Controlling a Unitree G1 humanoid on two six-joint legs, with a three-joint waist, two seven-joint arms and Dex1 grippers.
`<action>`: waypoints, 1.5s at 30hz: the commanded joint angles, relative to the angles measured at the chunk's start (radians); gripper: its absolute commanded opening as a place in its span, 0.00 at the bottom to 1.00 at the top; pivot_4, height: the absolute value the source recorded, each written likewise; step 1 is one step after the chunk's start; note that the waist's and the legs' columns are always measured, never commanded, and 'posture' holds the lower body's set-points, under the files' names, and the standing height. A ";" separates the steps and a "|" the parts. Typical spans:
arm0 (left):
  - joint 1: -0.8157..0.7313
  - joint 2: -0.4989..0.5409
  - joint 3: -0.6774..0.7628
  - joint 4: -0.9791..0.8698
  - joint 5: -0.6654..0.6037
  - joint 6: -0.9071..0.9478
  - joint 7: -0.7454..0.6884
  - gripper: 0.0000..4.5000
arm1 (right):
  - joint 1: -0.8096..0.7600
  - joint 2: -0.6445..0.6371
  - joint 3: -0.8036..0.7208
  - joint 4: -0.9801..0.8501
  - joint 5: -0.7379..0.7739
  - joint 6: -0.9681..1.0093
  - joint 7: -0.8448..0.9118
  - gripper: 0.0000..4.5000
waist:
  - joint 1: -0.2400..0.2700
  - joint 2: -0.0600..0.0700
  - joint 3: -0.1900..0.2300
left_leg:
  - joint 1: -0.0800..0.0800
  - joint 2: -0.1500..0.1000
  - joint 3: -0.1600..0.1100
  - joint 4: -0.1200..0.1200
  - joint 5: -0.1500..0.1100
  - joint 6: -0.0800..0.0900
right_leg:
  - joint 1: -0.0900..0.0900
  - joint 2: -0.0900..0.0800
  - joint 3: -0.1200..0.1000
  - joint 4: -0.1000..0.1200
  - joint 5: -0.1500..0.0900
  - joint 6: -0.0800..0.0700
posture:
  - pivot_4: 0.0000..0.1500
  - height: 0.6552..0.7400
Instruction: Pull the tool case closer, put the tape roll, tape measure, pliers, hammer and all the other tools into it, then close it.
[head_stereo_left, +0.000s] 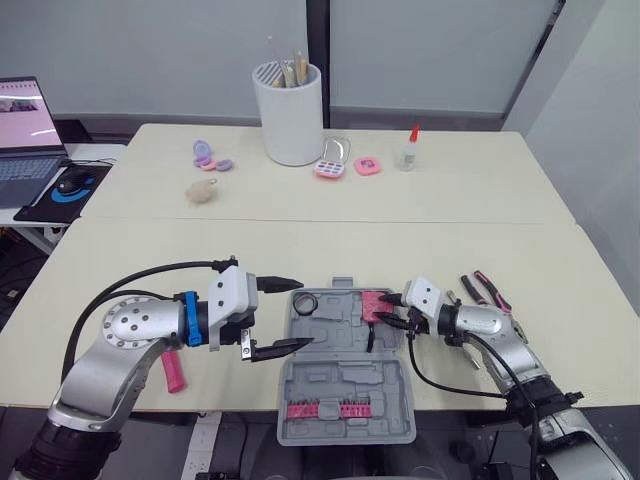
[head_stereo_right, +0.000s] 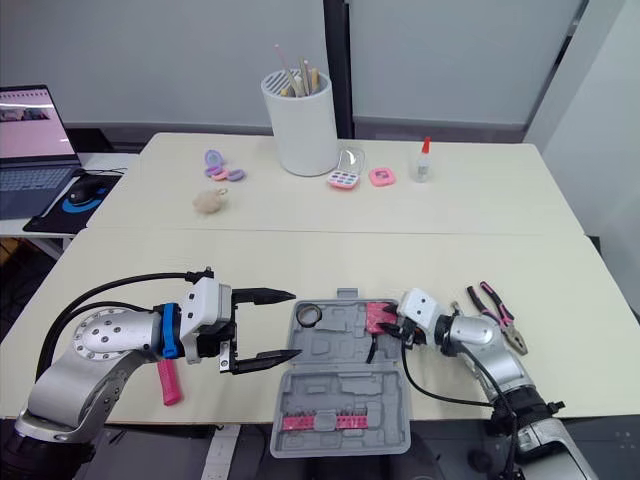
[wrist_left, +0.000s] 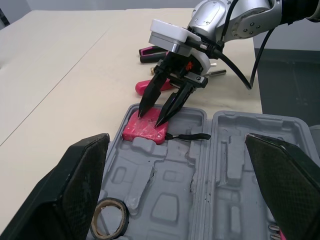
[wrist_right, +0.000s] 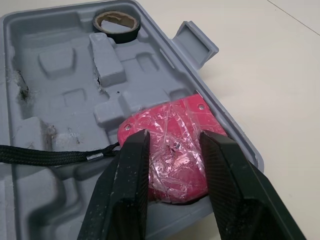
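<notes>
While case (head_stereo_left: 345, 388) open, tape roll (head_stereo_left: 305, 303), tape measure (head_stereo_left: 376, 305) inside (left hand (head_stereo_right: 295, 324), right hand (wrist_right: 174, 139) apart).

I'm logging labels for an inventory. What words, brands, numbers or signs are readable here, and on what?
No text can be read anywhere.
laptop screen: shows a page, too blurred to read.
small bottle: any label is too small to read.
tape measure: film-wrapped, no legible marking.
tool case: no lettering visible.
</notes>
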 joint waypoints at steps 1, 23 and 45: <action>0.013 0.002 0.022 -0.029 -0.006 -0.014 0.007 1.00 | 0.012 -0.014 0.002 0.076 -0.022 0.025 -0.003 0.38 | 0.000 0.000 -0.001 | 0.000 0.000 0.000 0.000 0.000 0.000 | 0.000 0.000 0.000 0.000 0.000 0.000 | 1.00 1.00; 0.263 0.252 0.539 0.217 -0.181 0.244 -0.103 1.00 | 0.025 -0.504 -0.319 -0.479 0.395 0.437 0.382 0.99 | -0.001 0.002 0.004 | -0.003 0.001 0.001 -0.002 0.000 0.000 | -0.004 -0.004 0.000 -0.001 -0.001 -0.001 | 1.00 1.00; 0.299 0.329 0.671 0.686 -0.032 0.113 -0.234 1.00 | 0.211 -0.666 -0.555 -0.209 0.379 0.355 0.407 0.99 | 0.000 0.002 0.004 | -0.003 0.000 0.004 -0.003 0.000 0.000 | -0.006 -0.007 -0.001 -0.001 -0.003 -0.004 | 1.00 1.00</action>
